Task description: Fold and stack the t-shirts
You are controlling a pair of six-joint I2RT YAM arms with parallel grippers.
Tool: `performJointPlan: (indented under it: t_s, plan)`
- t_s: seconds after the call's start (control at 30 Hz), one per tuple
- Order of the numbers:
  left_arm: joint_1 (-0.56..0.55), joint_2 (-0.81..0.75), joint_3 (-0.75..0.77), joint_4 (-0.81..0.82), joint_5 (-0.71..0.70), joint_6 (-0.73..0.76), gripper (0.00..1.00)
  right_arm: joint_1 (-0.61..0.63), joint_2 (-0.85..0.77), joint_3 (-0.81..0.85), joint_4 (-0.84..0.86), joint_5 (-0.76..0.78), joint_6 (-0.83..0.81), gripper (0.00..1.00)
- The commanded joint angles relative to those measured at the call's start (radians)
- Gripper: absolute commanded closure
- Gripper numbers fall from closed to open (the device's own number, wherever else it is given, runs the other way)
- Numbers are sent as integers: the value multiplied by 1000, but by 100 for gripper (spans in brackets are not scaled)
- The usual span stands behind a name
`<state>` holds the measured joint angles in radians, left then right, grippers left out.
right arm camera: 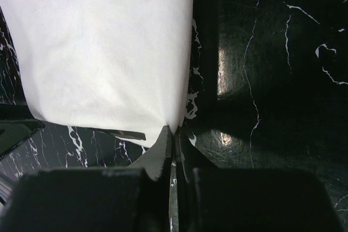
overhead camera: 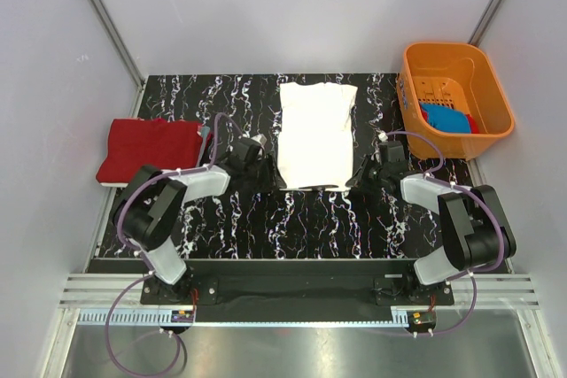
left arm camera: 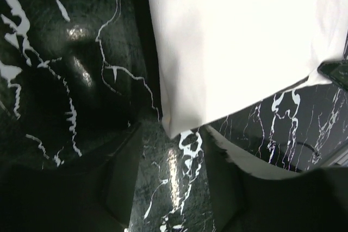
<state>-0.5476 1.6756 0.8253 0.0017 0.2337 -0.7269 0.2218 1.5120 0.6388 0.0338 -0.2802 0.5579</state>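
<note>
A white t-shirt (overhead camera: 314, 135) lies folded into a long strip in the middle of the black marbled table (overhead camera: 292, 219). My left gripper (overhead camera: 264, 171) is at its near left corner, jaws open (left arm camera: 173, 156); the cloth corner (left arm camera: 174, 127) rests on the table just ahead of the gap, free of both fingers. My right gripper (overhead camera: 360, 174) is at the near right corner, shut (right arm camera: 175, 134) on the tip of the white t-shirt (right arm camera: 103, 47). A red t-shirt (overhead camera: 149, 148) lies folded at the table's left edge. A blue t-shirt (overhead camera: 446, 119) sits in the basket.
An orange plastic basket (overhead camera: 461, 64) stands at the back right corner of the table. White walls with metal rails close in the left, back and right sides. Both arm bases are bolted at the near edge.
</note>
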Motion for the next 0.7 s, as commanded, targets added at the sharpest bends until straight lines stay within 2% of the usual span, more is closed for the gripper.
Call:
performJointPlan:
  t_s: [0.0, 0.13, 0.17, 0.27, 0.43, 0.67]
  plan:
    - [-2, 56, 55, 30, -4, 14, 52, -1, -12, 1, 25, -8, 0, 100]
    - [-2, 90, 55, 70, 24, 0, 70, -2, -12, 7, 20, -8, -3, 100]
    - [-2, 95, 51, 79, 29, -2, 81, -2, -10, 7, 20, -5, -3, 100]
    - [-3, 78, 44, 81, 30, 15, 100, -1, -18, 4, 24, 1, -4, 100]
    - [-2, 0, 17, 14, -40, 67, 100, -2, -44, -28, 57, -13, 2, 100]
    - [-6, -118, -31, -6, -31, 89, 100, -1, -56, -31, 69, -40, 0, 100]
